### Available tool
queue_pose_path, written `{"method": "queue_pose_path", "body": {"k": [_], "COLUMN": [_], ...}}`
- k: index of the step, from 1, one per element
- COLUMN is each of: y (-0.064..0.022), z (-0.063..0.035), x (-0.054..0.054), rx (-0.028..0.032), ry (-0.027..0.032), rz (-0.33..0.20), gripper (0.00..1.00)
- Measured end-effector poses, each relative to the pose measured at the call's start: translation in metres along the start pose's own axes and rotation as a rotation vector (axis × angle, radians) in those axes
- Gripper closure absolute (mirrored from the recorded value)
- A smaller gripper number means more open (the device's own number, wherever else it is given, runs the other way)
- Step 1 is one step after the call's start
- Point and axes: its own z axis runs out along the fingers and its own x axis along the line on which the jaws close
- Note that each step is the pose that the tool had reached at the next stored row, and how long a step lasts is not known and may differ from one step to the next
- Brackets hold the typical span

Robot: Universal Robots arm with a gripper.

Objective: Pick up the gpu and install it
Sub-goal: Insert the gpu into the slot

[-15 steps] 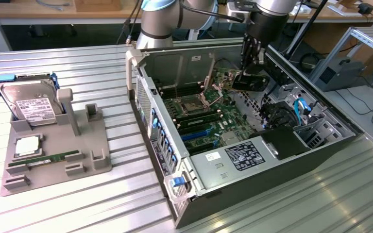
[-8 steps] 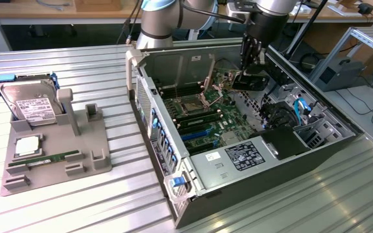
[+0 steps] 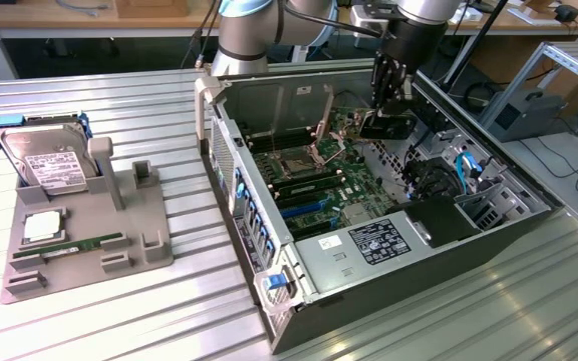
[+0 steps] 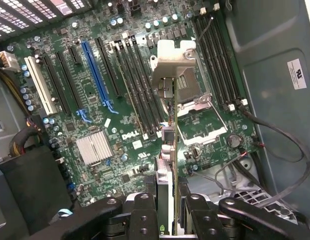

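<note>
The claw (image 4: 167, 202) is closed on the gpu (image 4: 165, 172), its two black fingers (image 4: 143, 212) pinching the thin card by its faces, so the wrist view shows it edge-on. What looks like the silver bracket (image 4: 172, 56) is at the far end. In the exterior view the claw (image 3: 390, 107) hangs inside the open computer case (image 3: 390, 301), and the gpu (image 3: 384, 126) is held above the motherboard (image 3: 354, 180), clear of it.

The main risk, in my judgement, is alignment. In the wrist view the card sits over the CPU socket (image 4: 197, 102) and the black memory slots (image 4: 137, 80). It is well apart from the blue expansion slot (image 4: 94, 75) and the white slot (image 4: 38, 82). Lowered anywhere near here, its leading end could strike the socket's frame or pins (the costliest thing on that board to bend).

The grip is a second worry. With only a narrow pinch on a long flat card, any contact at the far end could twist it in the fingers, so its edge connector would meet a slot at an angle and jam.

Loose dark cables (image 4: 277, 137) lie beside the socket, near the case wall. A sideways move could snag them.
</note>
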Motion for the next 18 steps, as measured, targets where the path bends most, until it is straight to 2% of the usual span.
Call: {"method": "queue_pose_path", "body": {"k": [18], "y": [0.0], "z": [0.0], "x": [0.0], "rx": [-0.0027], "ry": [-0.0037], "rz": [-0.092], "gripper": [0.73]}}
